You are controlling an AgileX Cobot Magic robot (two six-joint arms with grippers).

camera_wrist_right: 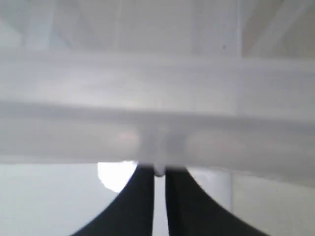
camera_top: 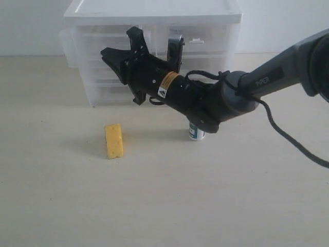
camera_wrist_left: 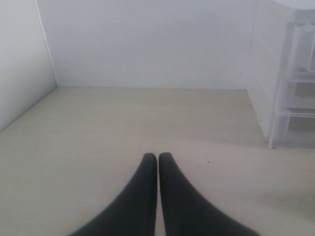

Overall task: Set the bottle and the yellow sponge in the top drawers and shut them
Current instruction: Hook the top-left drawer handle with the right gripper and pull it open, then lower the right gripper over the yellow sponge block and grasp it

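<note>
Evidently right gripper (camera_wrist_right: 159,173), arm (camera_top: 267,77) marked PIPER, pinches a drawer handle (camera_wrist_right: 160,150); left gripper (camera_wrist_left: 157,160) jaws touching.

Yellow sponge (camera_top: 113,140), bottle (camera_top: 196,133) before drawers (camera_top: 215,36)

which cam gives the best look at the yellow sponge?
Exterior view: the yellow sponge sits on the table, in the open and fully visible. Neither wrist view shows it: the left sees only table and the cabinet, the right a blurred drawer front.
</note>
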